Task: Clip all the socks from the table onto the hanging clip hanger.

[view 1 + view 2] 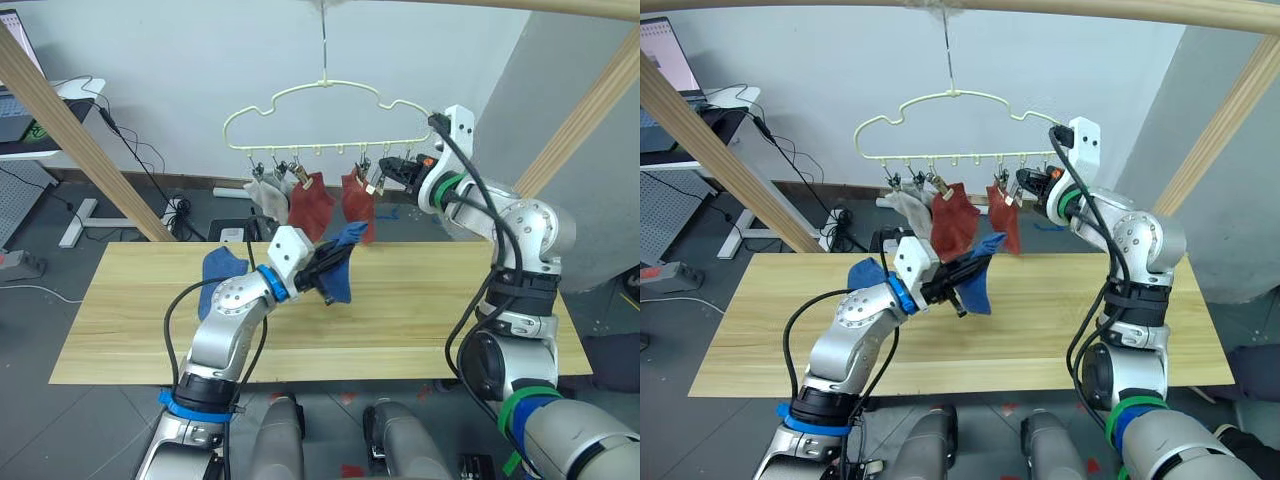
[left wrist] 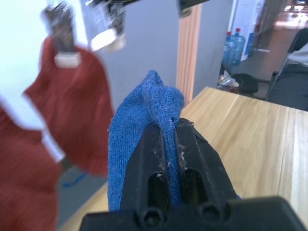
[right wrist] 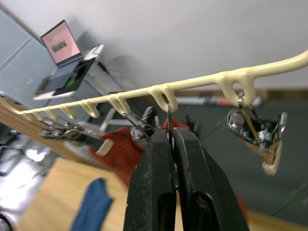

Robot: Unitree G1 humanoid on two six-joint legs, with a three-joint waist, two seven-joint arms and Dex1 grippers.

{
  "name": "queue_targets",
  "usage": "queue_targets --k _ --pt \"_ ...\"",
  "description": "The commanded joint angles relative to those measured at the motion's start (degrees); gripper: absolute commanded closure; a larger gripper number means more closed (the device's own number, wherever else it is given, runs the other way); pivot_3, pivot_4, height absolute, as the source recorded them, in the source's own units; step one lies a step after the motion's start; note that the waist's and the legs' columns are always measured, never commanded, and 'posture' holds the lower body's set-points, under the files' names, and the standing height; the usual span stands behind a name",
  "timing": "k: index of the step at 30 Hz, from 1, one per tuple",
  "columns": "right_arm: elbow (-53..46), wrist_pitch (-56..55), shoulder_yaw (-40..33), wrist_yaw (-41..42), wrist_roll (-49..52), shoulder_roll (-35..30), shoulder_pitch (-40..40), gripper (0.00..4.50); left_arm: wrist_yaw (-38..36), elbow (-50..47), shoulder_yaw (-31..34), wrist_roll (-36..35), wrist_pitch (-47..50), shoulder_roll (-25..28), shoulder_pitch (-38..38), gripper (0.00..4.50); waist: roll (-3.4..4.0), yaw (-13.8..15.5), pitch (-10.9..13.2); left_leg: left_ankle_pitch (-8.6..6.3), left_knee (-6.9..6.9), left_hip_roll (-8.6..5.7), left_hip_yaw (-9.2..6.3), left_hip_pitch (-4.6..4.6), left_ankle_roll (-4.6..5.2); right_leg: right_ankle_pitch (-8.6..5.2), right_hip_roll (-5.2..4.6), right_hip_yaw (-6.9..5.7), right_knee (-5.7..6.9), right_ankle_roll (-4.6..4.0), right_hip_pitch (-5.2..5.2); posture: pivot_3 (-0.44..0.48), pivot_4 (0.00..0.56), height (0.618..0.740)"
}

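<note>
The cream clip hanger (image 1: pixel 326 81) hangs above the table's far edge. Clipped to it are pale grey sock fabric (image 1: pixel 265 190) and two rust-red socks (image 1: pixel 312 206) (image 1: pixel 357 198). My left gripper (image 1: pixel 325 272) is shut on a blue sock (image 1: pixel 343 262), held above the table (image 1: pixel 450 310) just below the red socks. In the left wrist view the blue sock (image 2: pixel 139 125) bulges up between the fingers. A second blue sock (image 1: pixel 220 276) lies on the table to the left. My right gripper (image 3: pixel 169 132) is shut on a metal clip (image 3: pixel 169 115) under the hanger's bar, right of the red socks.
Slanted wooden frame beams rise at the left (image 1: pixel 70 140) and at the right (image 1: pixel 590 110). A white desk with a laptop (image 1: pixel 20 110) stands at the far left, with cables (image 1: pixel 170 210) on the floor behind the table. One bare clip (image 3: pixel 257 134) hangs beside my right gripper.
</note>
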Motion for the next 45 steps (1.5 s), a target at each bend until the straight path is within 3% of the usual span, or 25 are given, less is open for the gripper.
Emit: queue_targets --k 1,13,26,45 --pt "-1.9 7.3 -6.1 -4.0 4.5 2.4 -3.3 4.50 3.3 2.7 -1.3 4.0 -6.2 -1.8 -2.6 4.49 0.00 0.0 0.0 0.00 0.00 0.00 0.00 -0.01 0.00 0.00 0.01 -0.01 -0.01 0.00 -0.01 0.020 0.229 0.740" --pt "-2.5 12.7 -11.3 -9.0 5.8 4.9 -5.2 4.50 8.7 12.4 -1.0 8.5 -17.9 -5.4 -8.6 4.49 0.00 -0.2 0.0 -0.02 -0.15 -0.01 0.07 -0.06 0.04 0.00 0.02 0.00 -0.24 0.01 -0.03 0.008 0.230 0.740" --pt "-1.6 11.9 -13.0 -11.4 6.5 4.0 -5.7 4.50 7.6 6.7 -1.7 8.9 -20.6 -3.7 -4.4 4.49 0.01 -0.1 0.0 -0.03 -0.30 0.00 0.07 -0.09 0.05 0.00 0.02 -0.03 -0.43 0.00 -0.03 -0.002 0.217 0.740" --pt "-2.7 15.8 -15.0 -12.9 6.9 6.9 -6.4 4.50 12.3 13.0 -1.8 11.6 -24.6 -6.6 -9.2 4.49 0.01 -0.1 0.0 -0.03 -0.35 -0.01 0.11 -0.12 0.05 0.00 0.01 -0.02 -0.54 0.00 -0.03 0.008 0.230 0.740"
